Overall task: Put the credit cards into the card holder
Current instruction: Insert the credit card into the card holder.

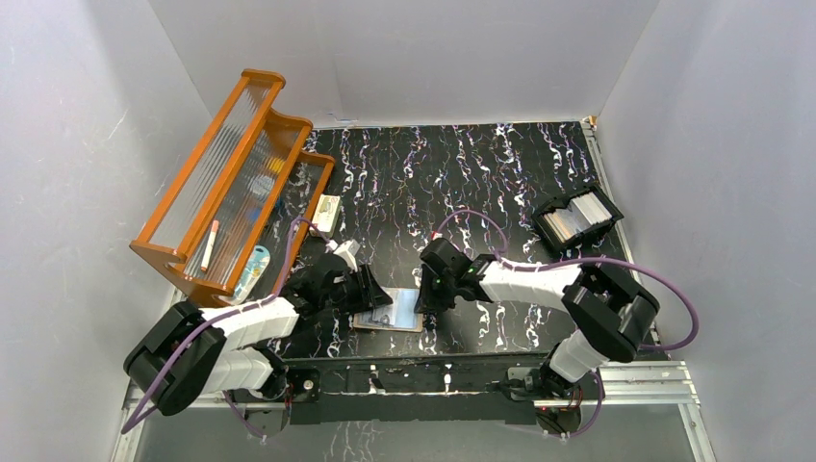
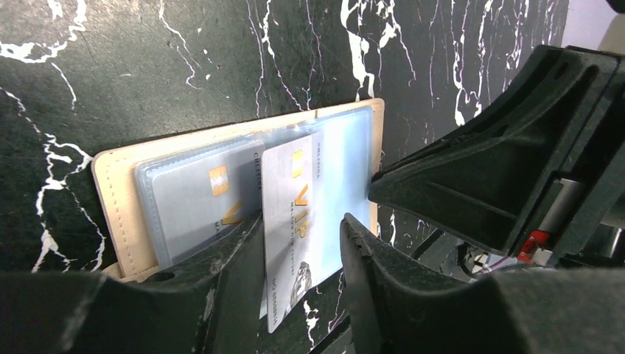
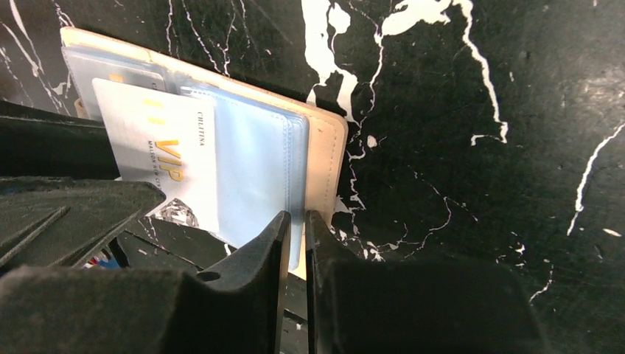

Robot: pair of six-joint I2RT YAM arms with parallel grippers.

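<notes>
Two cards at card holder, mid near edge — grey card pocketed, VIP card atop, unseated | left gripper straddles it, grip unclear, likely feeding it | right gripper pinched on clear sleeve — steadies holder

The holder's near edge disappears behind the right fingers, and its other end is buried under the left fingers. The tucked-in card loses a corner behind those too. The VIP card sits between them, but I honestly can't tell if they're gripping it. Its small print is unreadable.
</notes>
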